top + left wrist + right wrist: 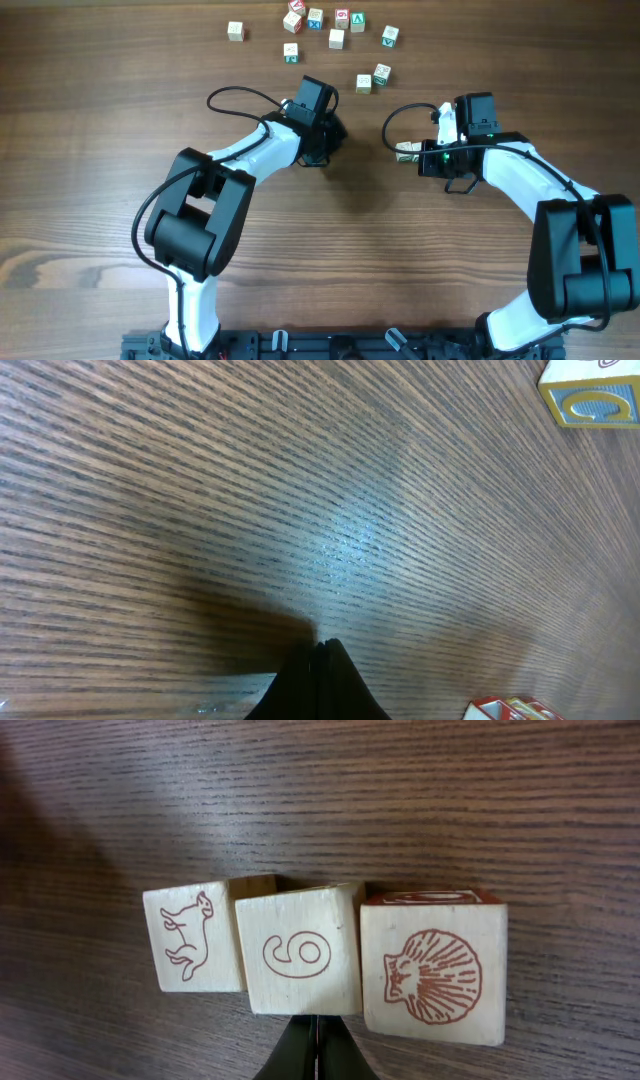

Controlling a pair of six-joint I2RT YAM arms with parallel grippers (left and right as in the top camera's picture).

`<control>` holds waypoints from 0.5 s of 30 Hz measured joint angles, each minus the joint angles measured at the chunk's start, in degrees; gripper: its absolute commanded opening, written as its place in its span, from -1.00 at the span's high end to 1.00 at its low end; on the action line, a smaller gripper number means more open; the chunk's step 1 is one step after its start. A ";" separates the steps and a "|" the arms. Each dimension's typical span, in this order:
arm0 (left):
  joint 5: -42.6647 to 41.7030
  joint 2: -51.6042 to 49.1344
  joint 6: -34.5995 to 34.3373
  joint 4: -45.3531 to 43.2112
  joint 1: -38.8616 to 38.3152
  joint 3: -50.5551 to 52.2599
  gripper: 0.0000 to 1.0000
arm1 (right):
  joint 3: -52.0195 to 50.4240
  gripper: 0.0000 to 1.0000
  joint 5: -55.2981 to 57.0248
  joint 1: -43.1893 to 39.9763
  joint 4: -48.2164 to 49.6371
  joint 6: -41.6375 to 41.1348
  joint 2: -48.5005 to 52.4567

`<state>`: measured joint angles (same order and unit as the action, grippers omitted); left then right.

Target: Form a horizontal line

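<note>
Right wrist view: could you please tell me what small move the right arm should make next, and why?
Probably ease the shut right end effector straight back from the horizontal line. Its three cubes already sit side to side, and the closed tips sit at its near edge, so a sideways move might knock it.

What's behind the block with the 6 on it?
Behind the 6 block only bare wooden table shows. The block's back face and the table spot beneath it are hidden.
</note>
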<state>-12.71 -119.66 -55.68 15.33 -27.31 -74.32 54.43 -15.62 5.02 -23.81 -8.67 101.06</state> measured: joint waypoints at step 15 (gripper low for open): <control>0.00 0.00 0.00 -0.11 0.00 0.00 0.92 | 0.00 0.91 0.00 0.00 -0.26 0.00 0.00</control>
<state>-12.71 -119.66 -55.68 15.22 -27.31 -74.32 54.43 -15.62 5.02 -24.08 -8.67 101.06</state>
